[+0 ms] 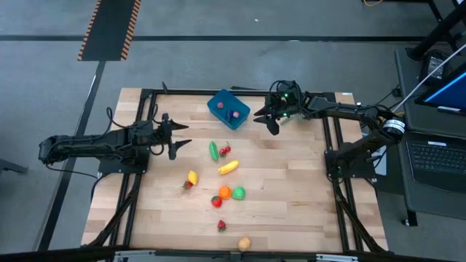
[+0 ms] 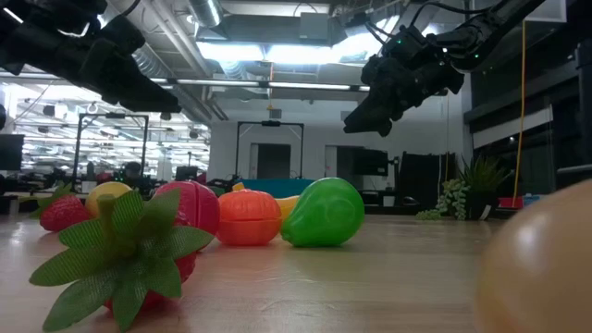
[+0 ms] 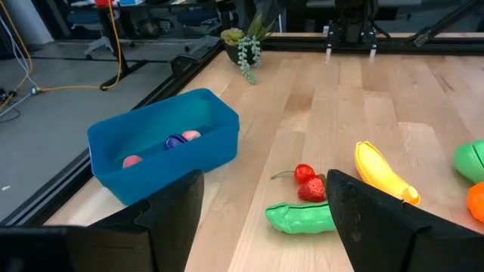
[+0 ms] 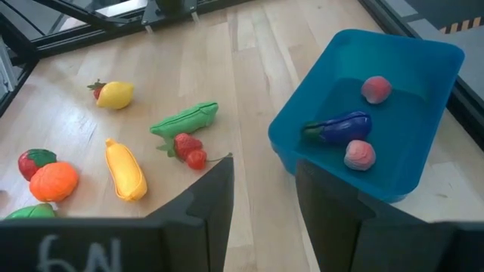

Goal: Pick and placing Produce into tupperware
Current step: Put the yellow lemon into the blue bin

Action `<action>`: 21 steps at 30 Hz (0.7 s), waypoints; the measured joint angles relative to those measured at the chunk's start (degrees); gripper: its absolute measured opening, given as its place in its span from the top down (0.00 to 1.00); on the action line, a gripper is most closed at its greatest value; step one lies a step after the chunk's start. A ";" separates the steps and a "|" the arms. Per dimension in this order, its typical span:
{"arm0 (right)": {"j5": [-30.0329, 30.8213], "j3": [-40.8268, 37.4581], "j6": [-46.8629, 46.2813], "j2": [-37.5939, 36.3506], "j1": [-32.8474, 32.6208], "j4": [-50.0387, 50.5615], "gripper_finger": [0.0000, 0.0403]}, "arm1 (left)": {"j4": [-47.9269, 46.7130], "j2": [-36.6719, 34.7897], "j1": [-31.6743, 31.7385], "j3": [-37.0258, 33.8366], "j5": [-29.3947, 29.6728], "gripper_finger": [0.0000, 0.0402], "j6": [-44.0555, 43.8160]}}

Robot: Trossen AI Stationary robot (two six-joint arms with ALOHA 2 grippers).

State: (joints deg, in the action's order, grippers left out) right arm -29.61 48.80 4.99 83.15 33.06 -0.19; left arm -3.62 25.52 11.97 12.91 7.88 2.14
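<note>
Pale wooden planks make up the table top [image 1: 291,182], framed by dark rails, with grey floor around it and a laptop desk off to the right. At the left of the high view the left gripper [image 1: 177,138] hangs above the wood with its fingers spread and nothing between them; its wrist view looks past the parted fingers toward the blue tupperware [image 3: 162,143]. Just beyond it toward the middle lie the green pea pod [image 1: 213,151] and the red cherries [image 1: 225,151], touching or nearly so, with the yellow banana-like piece [image 1: 228,167] near them. Closer to the table's front edge sit a yellow fruit [image 1: 192,177], then a cluster of a red piece, an orange one [image 1: 225,193] and a green one [image 1: 238,193], then a strawberry [image 1: 221,226] and a tan piece [image 1: 244,243] at the very edge. The tupperware stands at the far side of the table, between the two arms, and already holds a purple aubergine [image 4: 339,125] and two pinkish pieces. To its right the right gripper [image 1: 271,120] hovers just beside the container, fingers narrowly apart and empty. By the look of it, a fresh pick is being set up. The next move probably calls for the left gripper to come down over the pea pod or cherries, straddling one piece without nudging its neighbour, before closing.
</note>
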 joint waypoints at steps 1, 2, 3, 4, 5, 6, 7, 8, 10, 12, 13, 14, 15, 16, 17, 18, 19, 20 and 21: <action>0.00 0.00 -0.02 0.00 -0.02 0.00 0.64 | 0.11 0.00 0.00 -0.02 0.00 0.33 -0.39; 0.01 0.00 -0.02 0.00 -0.20 0.00 0.64 | 0.32 0.00 0.00 -0.01 0.00 0.33 -0.52; 0.02 0.00 -0.02 0.00 -0.38 0.00 0.64 | 0.52 0.02 0.00 0.00 0.00 0.33 -0.54; 0.05 0.00 -0.02 0.00 -0.60 0.02 0.64 | 0.53 0.00 0.00 -0.02 0.00 0.33 -0.51; 0.07 0.00 -0.02 0.00 -0.84 0.02 0.64 | 0.51 0.00 0.00 0.00 0.00 0.33 -0.51; 0.07 0.00 0.00 0.00 -1.11 0.02 0.64 | 0.51 0.00 -0.01 -0.02 0.00 0.33 -0.56; 0.07 0.00 0.00 0.00 -1.34 0.02 0.64 | 0.49 0.00 -0.01 -0.02 -0.01 0.33 -0.78; 0.07 0.00 0.00 0.00 -1.53 0.02 0.64 | 0.51 0.00 -0.02 -0.02 0.00 0.32 -1.28; 0.04 0.00 0.06 0.02 -1.98 0.03 0.64 | 0.49 0.00 -0.02 -0.01 -0.02 0.31 -2.02; 0.04 0.00 0.10 0.02 -2.30 0.04 0.64 | 0.47 0.00 -0.02 0.00 -0.02 0.28 -2.09; 0.04 0.00 0.18 0.02 -2.45 0.04 0.64 | 0.36 0.00 -0.02 -0.02 -0.02 0.27 -2.09; 0.04 0.00 0.23 0.04 -2.60 0.04 0.64 | 0.01 0.00 -0.02 -0.01 -0.02 0.25 -2.10; 0.04 0.00 0.31 0.04 -2.65 0.04 0.64 | -0.63 0.00 -0.02 -0.02 -0.01 0.23 -2.13; 0.04 0.01 0.24 0.04 -2.73 0.00 0.64 | -1.08 0.02 -0.02 -0.02 0.01 0.21 -2.12; 0.04 0.02 0.05 0.04 -2.88 -0.04 0.64 | -1.42 0.02 -0.02 -0.02 0.02 0.20 -2.15; 0.04 0.02 0.01 0.04 -2.95 -0.06 0.64 | -1.79 0.02 -0.02 -0.02 0.05 0.18 -2.13; 0.04 0.02 0.02 0.04 -3.01 -0.09 0.64 | -1.92 0.02 -0.02 -0.02 0.07 0.16 -2.03; 0.04 0.02 0.02 0.04 -3.02 -0.09 0.64 | -1.94 0.02 -0.02 -0.02 0.07 0.14 -2.00; 0.04 0.02 -0.02 0.04 -3.02 -0.12 0.64 | -1.92 0.04 -0.02 -0.02 0.07 0.12 -2.03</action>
State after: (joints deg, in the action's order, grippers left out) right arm -29.56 48.82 4.97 83.20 30.04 -0.31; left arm -5.54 25.56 11.94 12.88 7.94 0.11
